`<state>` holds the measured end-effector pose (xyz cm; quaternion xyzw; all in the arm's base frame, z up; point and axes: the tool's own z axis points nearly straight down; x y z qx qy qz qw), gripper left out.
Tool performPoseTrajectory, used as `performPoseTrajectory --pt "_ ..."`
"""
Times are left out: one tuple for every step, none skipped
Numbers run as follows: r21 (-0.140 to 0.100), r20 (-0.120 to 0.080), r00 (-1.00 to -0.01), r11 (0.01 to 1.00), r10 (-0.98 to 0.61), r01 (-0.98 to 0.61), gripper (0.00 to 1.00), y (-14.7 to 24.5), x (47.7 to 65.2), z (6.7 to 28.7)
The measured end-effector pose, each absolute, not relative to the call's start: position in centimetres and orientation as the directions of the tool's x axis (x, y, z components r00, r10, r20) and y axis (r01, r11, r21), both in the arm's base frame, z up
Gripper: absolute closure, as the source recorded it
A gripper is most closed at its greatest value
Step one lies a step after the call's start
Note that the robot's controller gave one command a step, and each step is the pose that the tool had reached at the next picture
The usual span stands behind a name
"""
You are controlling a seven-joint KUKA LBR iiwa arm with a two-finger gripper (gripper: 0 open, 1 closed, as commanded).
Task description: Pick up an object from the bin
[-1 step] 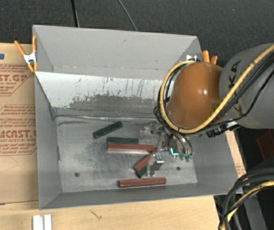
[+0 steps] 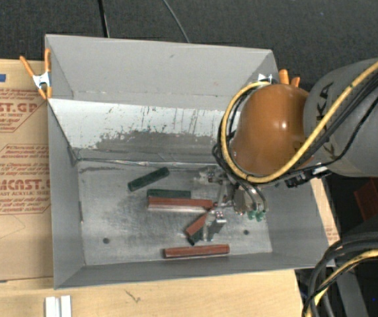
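Your gripper [image 2: 214, 222] is hovering low on the right side of the bin [image 2: 110, 223], at the upper right end of a short red-brown block [image 2: 194, 228] that is lying slanted down to the left. You cannot tell if the gripper is spread or pinching. A long brown stick [image 2: 195, 250] is lying close below, perhaps crowding that side.

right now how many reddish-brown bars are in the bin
3: a long bar mid-bin; a short tilted bar next to the gripper; a third bar along the front wall. The arm may hide others.
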<state>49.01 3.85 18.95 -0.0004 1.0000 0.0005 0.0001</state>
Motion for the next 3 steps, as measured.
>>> performPoseTrajectory --pt "0.0 -0.008 -1.0 1.0 -0.023 -0.023 0.0 1.8 52.9 12.6" --pt "0.001 0.008 -0.951 0.951 0.308 0.308 1.0 1.4 52.6 7.3" --pt "0.001 0.008 -0.951 0.951 0.309 0.309 1.0 1.4 52.6 7.3"
